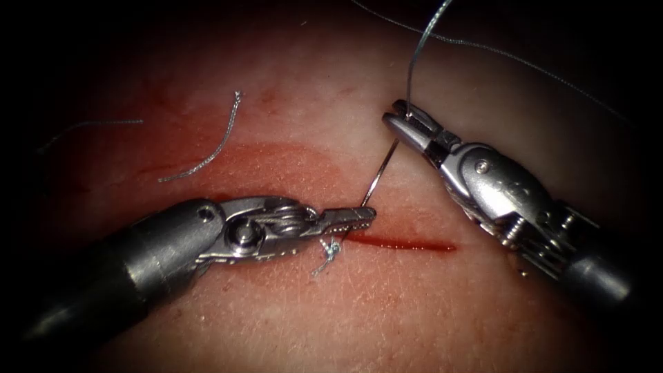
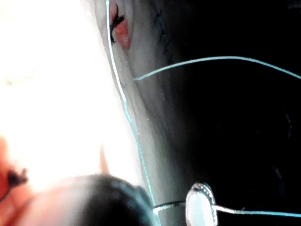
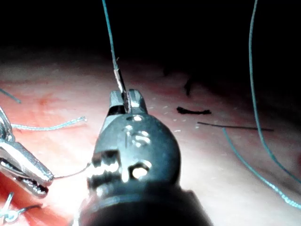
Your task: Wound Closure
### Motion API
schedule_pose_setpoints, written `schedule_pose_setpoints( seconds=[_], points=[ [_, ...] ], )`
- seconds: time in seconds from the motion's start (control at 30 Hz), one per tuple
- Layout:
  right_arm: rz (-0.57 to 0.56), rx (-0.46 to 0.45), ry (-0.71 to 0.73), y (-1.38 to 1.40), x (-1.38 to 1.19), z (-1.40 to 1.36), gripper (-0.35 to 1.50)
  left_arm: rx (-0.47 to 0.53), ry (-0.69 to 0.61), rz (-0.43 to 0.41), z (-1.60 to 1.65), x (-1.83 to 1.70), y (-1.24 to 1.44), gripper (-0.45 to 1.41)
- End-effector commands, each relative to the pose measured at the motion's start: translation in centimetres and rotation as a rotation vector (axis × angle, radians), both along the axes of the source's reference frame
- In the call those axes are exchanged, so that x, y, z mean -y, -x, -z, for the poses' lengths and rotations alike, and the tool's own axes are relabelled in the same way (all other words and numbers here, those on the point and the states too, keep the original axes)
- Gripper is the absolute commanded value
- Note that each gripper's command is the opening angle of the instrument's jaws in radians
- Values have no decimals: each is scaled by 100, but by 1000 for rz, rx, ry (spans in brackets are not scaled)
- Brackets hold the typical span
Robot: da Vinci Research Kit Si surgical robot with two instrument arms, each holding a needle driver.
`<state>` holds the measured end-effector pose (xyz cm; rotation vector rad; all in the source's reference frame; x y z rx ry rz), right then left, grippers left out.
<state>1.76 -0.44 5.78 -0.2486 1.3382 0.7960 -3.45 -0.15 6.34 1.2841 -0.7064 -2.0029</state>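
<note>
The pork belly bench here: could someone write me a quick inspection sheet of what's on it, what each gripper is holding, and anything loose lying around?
Surface: tissue with a cut holding red fluid; a knotted stitch sits at the cut's left end.
Job's things: needle spans between the two tools, above the cut and clear of the tissue; thread rises from its rear end.
Clutter: a cut end of thread lies on the tissue, left of the needle.
Grippers: left gripper shut on the needle near its tip; right gripper shut on the needle at its thread end.
Cables: nothing seen.
Surroundings: dark.
</note>
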Motion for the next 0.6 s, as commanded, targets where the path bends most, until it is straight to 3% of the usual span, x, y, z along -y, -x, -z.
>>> schedule_pose_setpoints(
  seconds=[0.03, 0.07, 0.1, 0.13, 0.2, 0.23, 0.27, 0.33, 0.37, 0.4, 0.43, 0.47, 0.53, 0.57, 0.6],
  points=[
    [2, 1, -17, 0, -13, 8, -35, 1, 46, -14, 6, -11, 5, -45],
    [3, 6, -22, 2, -13, 8, -35, 0, 57, -18, 6, -12, 5, -45],
    [12, 1, -22, 6, -15, 8, -35, -7, 128, -48, 5, -13, 7, -8],
    [38, 7, 1, 11, -17, 9, -35, -13, 194, -74, 3, -15, 10, 66],
    [87, 50, 82, 30, -24, 12, -35, 47, 288, -73, 6, -31, 9, 86],
    [111, 80, 135, 36, -25, 11, -35, 73, 344, -75, 9, -40, 8, 88],
    [221, 156, 298, 49, -26, 11, -35, 63, 495, -93, 13, -54, 6, 86],
    [302, 142, 405, 65, -30, 13, -35, 3, 940, -204, 16, -73, 5, 91],
    [263, 136, 442, 67, -32, 16, -35, -28, 1110, -262, 11, -72, 8, 91],
    [238, 136, 477, 66, -34, 21, -35, -27, 1170, -290, 5, -66, 11, 89],
    [232, 82, 534, 66, -34, 23, -35, -3, 1213, -328, -1, -58, 15, 84],
    [211, -11, 477, 65, -33, 22, -35, 27, 1216, -370, -7, -51, 19, 78],
    [279, 44, 568, 63, -33, 20, -35, 54, 1270, -513, -19, -39, 26, 78],
    [222, 1, 481, 58, -37, 24, -35, 71, 1271, -636, -30, -27, 32, 83],
    [173, -24, 423, 55, -39, 27, -35, 82, 1275, -661, -31, -25, 33, 84]
  ],
)
